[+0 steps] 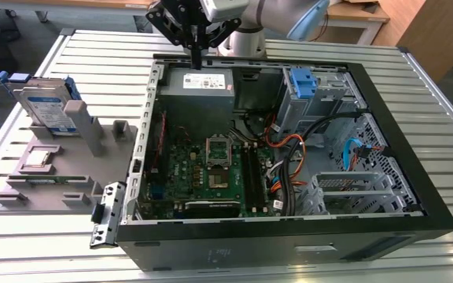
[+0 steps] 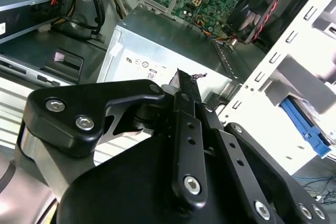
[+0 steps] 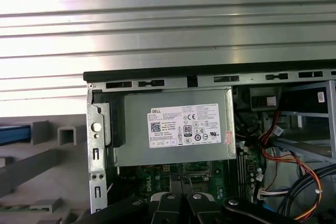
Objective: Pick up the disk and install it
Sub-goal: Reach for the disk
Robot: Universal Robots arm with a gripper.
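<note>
Jaws are closed, nothing held, above the power supply (image 1: 207, 81). The disk (image 1: 47, 109) is stood upright in a grey rack (image 1: 85, 127), well apart; probably best gripped squarely.

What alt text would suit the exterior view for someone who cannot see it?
A robot arm's shut, empty gripper hangs above the power supply inside an open computer case lying on a slatted metal table. On the exterior view's left, the disk stands upright in a grey rack, apart from the gripper.
</note>
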